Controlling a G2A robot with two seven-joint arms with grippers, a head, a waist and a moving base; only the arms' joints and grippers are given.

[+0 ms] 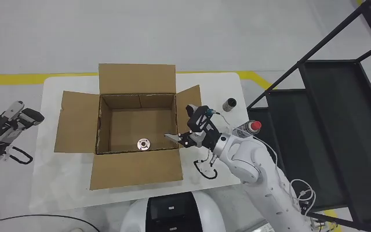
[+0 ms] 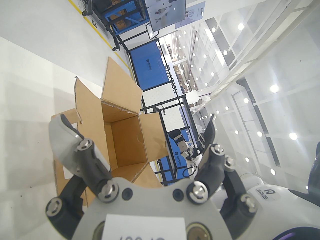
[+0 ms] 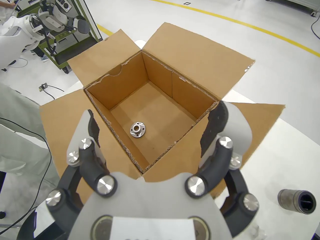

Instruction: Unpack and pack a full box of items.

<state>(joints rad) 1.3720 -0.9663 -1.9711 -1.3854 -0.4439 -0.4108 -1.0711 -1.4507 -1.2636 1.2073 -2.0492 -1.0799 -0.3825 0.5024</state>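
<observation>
The open box (image 1: pixel 103 124) has one small round metal piece (image 3: pixel 137 129) on its floor. The right gripper (image 3: pixel 153 112) hangs over the box's edge, its fingers (image 3: pixel 92 128) wide apart. The left gripper (image 2: pixel 136 119), past the left edge of the table (image 1: pixel 64 185), is spread wide too.

Box (image 3: pixel 160 76) plain brown (corrugated edges); flange (image 3: pixel 137 129) silver; table (image 1: pixel 64 180) white; can (image 1: pixel 253 126) cap seemingly red.

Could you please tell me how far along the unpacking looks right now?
Done: a metal cylinder and a red-capped can sit on the table beside the box. In hand: nothing; the right gripper hangs open over the box's edge. Left: one metal flange on the box floor, then repacking.
</observation>
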